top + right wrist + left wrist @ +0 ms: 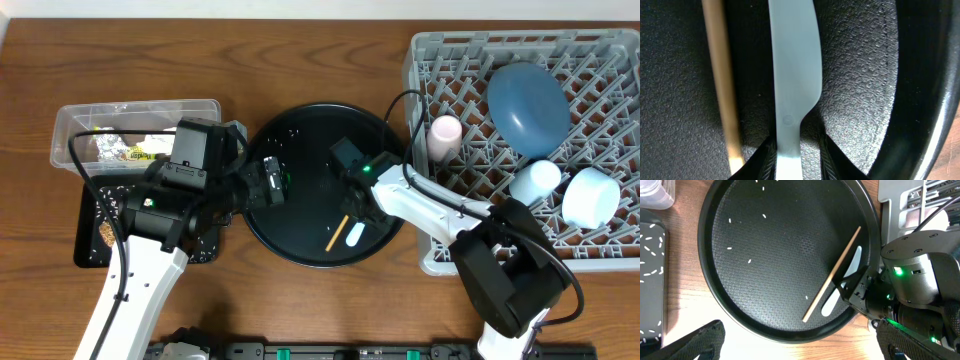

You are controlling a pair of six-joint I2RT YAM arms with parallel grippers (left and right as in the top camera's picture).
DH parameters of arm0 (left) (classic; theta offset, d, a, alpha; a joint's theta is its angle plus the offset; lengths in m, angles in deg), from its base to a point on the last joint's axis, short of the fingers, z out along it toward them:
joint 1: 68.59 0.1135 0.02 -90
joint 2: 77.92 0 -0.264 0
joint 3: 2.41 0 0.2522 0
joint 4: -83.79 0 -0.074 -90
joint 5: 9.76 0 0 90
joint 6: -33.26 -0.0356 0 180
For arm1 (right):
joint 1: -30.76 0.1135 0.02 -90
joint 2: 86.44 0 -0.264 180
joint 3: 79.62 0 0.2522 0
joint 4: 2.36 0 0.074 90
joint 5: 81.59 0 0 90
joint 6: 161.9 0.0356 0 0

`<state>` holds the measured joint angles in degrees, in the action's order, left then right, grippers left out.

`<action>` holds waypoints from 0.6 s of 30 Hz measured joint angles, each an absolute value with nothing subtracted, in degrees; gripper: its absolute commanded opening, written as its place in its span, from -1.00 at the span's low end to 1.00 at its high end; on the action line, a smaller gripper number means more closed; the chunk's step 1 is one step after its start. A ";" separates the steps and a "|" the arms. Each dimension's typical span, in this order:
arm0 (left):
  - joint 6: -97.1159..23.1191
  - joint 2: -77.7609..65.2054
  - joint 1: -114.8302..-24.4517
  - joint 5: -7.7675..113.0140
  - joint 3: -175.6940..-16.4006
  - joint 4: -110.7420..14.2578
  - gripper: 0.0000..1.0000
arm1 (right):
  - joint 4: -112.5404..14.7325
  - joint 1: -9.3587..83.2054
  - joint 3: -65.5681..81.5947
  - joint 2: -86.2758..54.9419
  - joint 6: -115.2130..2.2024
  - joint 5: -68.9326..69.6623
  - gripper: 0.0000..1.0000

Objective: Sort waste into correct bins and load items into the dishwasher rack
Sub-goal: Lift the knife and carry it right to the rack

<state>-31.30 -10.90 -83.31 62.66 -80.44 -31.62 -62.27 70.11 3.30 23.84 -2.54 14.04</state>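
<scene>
A white plastic knife (792, 60) and a wooden chopstick (720, 75) lie side by side on the round black tray (300, 140). My right gripper (797, 157) is down on the tray and straddles the knife's handle. Its left finger touches the handle, while a narrow gap shows at the right finger. My left gripper (800, 347) hangs wide open over the tray's left side and holds nothing. The grey dishwasher rack (440, 250) holds a dark blue dish (527, 105), pink cup (445, 135), light blue cup (535, 180) and pale bowl (590, 195).
A clear tub (130, 115) at the back left holds a yellow-silver wrapper (130, 152). In front of it lies a flat black tray (650, 280) strewn with rice. Loose rice grains (730, 221) dot the round tray. The right arm (920, 280) stands by the tray's right rim.
</scene>
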 measured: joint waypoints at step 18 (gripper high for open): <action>-31.28 -10.90 -83.31 62.63 -80.44 -31.62 0.96 | -61.40 70.14 3.15 23.80 -5.62 14.36 -0.97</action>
